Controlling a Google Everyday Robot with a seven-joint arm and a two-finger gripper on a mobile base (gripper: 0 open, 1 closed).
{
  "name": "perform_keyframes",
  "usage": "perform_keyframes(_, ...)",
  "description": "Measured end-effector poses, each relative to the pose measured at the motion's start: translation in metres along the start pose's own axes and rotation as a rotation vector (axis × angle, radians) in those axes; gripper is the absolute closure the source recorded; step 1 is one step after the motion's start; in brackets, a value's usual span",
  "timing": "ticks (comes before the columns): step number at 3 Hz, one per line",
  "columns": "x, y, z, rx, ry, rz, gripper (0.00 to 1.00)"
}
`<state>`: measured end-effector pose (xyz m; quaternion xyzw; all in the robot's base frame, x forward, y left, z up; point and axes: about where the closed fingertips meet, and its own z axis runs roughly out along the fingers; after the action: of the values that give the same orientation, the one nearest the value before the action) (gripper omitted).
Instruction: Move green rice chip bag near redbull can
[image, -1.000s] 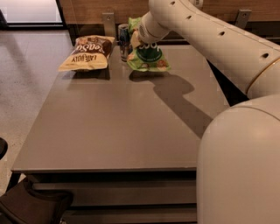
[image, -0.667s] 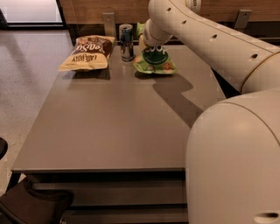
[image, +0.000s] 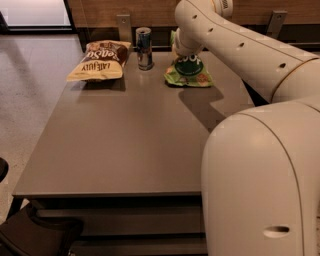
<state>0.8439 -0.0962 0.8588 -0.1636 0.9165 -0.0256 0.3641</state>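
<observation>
The green rice chip bag (image: 189, 71) lies on the grey table (image: 130, 135) at the far right, dark green oval facing up. The redbull can (image: 144, 47) stands upright a short way to the bag's left, apart from it. My gripper (image: 183, 50) is at the bag's far top edge, at the end of the white arm (image: 235, 45) that reaches in from the right. The arm's wrist hides most of the gripper and the top of the bag.
A brown-and-cream chip bag (image: 101, 60) lies at the far left of the table, left of the can. A wooden wall panel with metal brackets (image: 123, 22) runs behind the table. The robot's white body (image: 260, 180) fills the lower right.
The arm's end and the green bag have shifted a little to the right, opening a gap to the can. The can and brown bag have not moved.
</observation>
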Motion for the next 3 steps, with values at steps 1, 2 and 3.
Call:
perform_keyframes(1, 0.0013, 0.0019, 0.0023, -0.002, 0.003, -0.002, 0.64)
perform_keyframes(2, 0.0025, 0.0033, 0.0044, -0.004, 0.007, -0.003, 0.43)
perform_keyframes(3, 0.0045, 0.0054, 0.0077, -0.006, 0.012, -0.005, 0.1)
